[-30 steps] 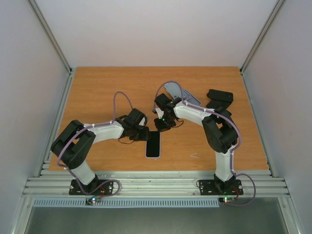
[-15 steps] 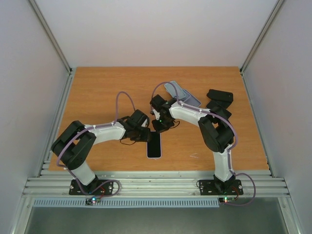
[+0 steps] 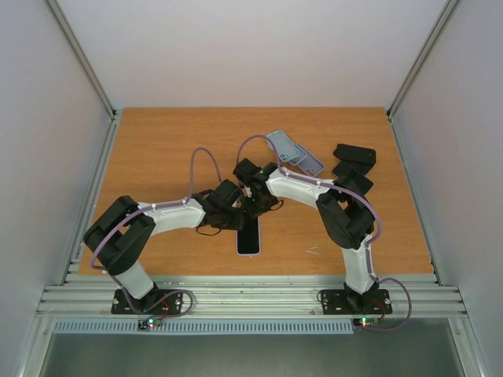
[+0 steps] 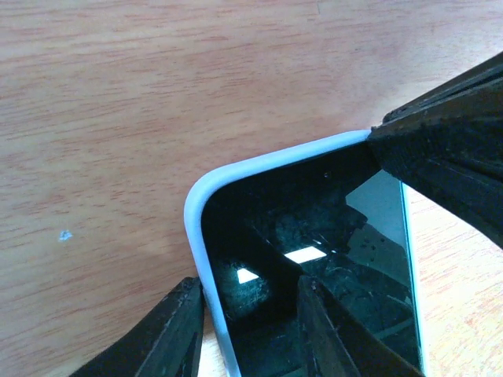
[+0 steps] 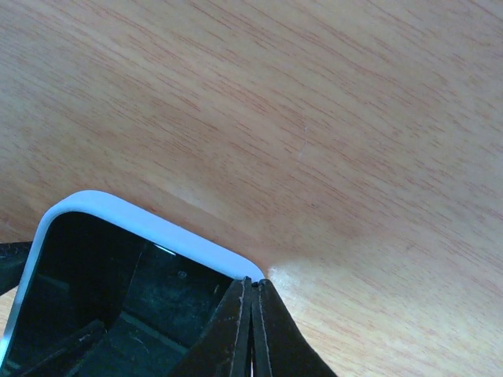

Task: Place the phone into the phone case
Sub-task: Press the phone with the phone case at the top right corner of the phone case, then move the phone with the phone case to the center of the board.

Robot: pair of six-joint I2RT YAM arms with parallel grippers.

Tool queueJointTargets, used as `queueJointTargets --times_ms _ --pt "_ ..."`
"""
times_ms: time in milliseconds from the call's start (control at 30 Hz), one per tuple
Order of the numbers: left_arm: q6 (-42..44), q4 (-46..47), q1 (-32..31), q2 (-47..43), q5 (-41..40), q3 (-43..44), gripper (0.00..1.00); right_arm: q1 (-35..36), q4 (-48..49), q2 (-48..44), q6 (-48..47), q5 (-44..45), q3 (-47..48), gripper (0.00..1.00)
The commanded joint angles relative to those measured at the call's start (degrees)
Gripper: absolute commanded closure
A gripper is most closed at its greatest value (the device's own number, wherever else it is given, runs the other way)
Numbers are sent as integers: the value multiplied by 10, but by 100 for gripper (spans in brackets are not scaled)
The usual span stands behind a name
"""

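The black glossy phone (image 3: pixel 248 236) looks nearly seated in the pale-blue rubber case (image 4: pixel 236 169), with the left gripper (image 4: pixel 247 297) straddling the rim, fingers part-spread, and the right gripper (image 5: pixel 253 287), fingers pressed together, on a corner.

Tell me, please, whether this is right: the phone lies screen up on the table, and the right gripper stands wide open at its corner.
Not quite: the right gripper is shut, as the right wrist view shows. The phone does lie screen up on the table, with that gripper at its corner.
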Motion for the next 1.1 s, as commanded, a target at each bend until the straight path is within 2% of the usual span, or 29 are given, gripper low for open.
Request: queueJointTargets --times_ms 0,200,467,533,600,767,867,1067 --pt "-7 -57 -9 24 -29 -29 67 12 -8 27 -1 -44 -62 96" --pt "-8 -60 -16 -7 -30 -36 66 12 4 -55 12 -47 -78 93" --pt "-6 -84 -24 -82 -38 -30 53 7 26 -174 42 -43 -119 83" --pt "-7 -86 -28 -96 -36 -30 50 1 31 -197 48 -38 -132 78" --pt "-10 -91 -34 -102 -35 -26 43 -9 41 -221 53 -36 -149 75" --pt "-16 -111 -66 -96 -62 -3 34 -41 75 -284 66 -38 -207 61" --pt "-21 -128 -88 -79 -86 18 29 -63 93 -325 72 -37 -243 46" --pt "-24 -173 -139 -22 -152 86 18 -103 118 -399 81 -32 -313 25"
